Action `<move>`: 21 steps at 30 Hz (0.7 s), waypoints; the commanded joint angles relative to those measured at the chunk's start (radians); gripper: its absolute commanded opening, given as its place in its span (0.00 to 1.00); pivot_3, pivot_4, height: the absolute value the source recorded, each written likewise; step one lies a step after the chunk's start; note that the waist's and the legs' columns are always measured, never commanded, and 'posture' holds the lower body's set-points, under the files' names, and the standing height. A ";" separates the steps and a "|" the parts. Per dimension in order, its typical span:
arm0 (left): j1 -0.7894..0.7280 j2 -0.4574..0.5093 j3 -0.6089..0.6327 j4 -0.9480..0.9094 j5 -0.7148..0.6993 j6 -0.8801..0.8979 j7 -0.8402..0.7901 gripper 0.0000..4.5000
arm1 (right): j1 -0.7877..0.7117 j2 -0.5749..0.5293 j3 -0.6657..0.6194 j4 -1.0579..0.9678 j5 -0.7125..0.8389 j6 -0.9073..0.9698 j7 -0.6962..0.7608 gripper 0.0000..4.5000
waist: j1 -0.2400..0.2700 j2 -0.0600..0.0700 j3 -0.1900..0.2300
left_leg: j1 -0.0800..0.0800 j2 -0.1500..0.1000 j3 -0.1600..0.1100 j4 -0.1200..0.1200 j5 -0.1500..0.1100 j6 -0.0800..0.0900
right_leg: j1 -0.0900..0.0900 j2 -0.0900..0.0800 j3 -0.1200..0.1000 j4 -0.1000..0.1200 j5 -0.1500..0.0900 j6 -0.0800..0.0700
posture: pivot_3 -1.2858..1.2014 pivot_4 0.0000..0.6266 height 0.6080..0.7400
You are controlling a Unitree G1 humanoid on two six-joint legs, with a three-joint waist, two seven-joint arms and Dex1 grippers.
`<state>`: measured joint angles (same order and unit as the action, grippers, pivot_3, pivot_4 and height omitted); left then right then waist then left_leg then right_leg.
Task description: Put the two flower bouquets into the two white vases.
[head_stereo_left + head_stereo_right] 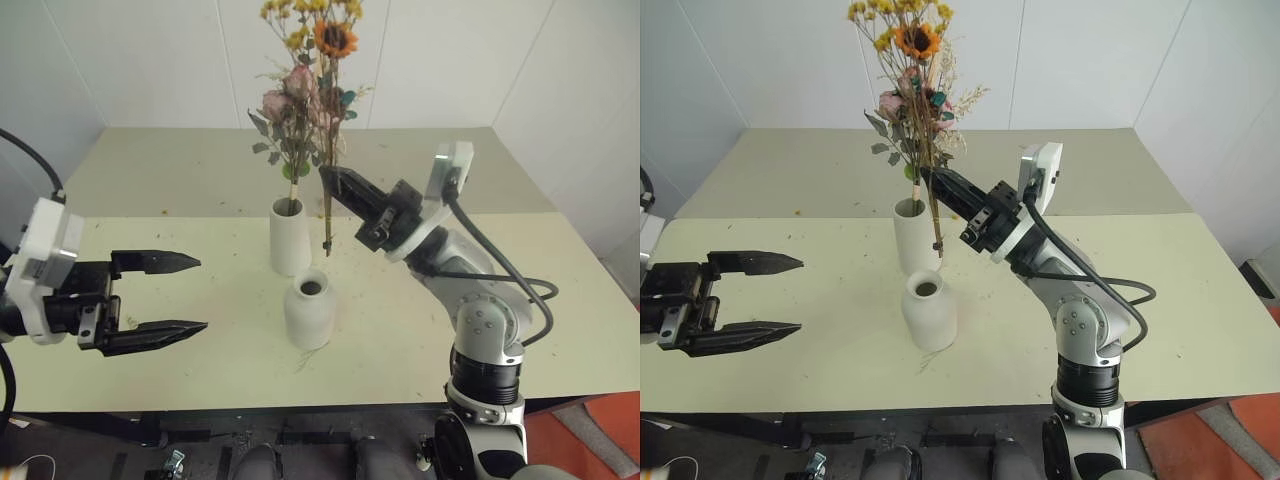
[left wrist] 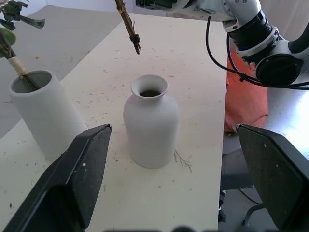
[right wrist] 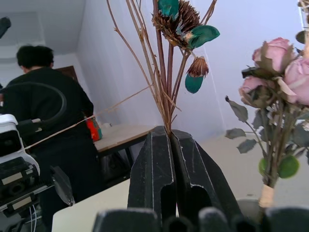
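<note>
One bouquet of two is done, going by what shows. The left claw (image 1: 168,295) hangs wide open with nothing in it, well to the left of both vases. Right of it on the worktop (image 1: 180,225), the tall vase (image 1: 290,236) already holds the rose bouquet (image 1: 291,115); just in front stands the short vase (image 1: 309,309), its neck empty. The right claw (image 1: 338,183) is clamped tight on the stems of the sunflower bouquet (image 1: 331,40), upright, stem ends hanging below the claw, above the worktop and beside the tall vase. Left, I judge: lowering these stems into the short vase
</note>
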<state>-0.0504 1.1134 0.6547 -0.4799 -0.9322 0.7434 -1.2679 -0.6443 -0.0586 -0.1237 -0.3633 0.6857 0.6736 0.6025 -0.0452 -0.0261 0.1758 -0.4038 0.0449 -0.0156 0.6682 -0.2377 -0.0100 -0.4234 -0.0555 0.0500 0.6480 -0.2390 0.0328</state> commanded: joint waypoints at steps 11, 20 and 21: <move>0.005 0.034 0.042 0.002 -0.003 -0.003 -0.007 1.00 | 0.125 -0.027 0.153 0.041 -0.044 -0.171 0.082 0.01 | 0.001 0.000 0.000 | 0.000 0.000 0.000 0.000 0.000 0.000 | 0.000 0.000 0.000 0.000 0.000 0.000 | 0.52 0.24 1.00; -0.024 0.053 0.016 0.022 0.002 -0.018 -0.012 1.00 | 0.204 -0.098 0.178 0.028 -0.049 -0.229 0.159 0.39 | 0.001 0.000 0.000 | 0.000 0.000 0.000 0.000 0.000 0.000 | 0.000 0.000 0.000 0.000 0.000 -0.001 | 0.52 0.24 1.00; -0.027 0.054 0.014 0.024 0.004 -0.019 -0.014 1.00 | 0.212 -0.109 0.174 0.022 -0.045 -0.231 0.167 0.47 | 0.001 0.000 0.000 | 0.000 0.000 0.000 0.000 0.000 0.000 | 0.000 0.000 0.000 0.000 0.000 -0.001 | 0.52 0.24 1.00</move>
<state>-0.0649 1.1480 0.6599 -0.4592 -0.9302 0.7401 -1.2762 -0.4376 -0.1555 0.0617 -0.3000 0.6301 0.4794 0.7498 -0.0440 -0.0261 0.1758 -0.4038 0.0449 -0.0153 0.6680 -0.2377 -0.0101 -0.4235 -0.0554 0.0499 0.6479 -0.2394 0.0322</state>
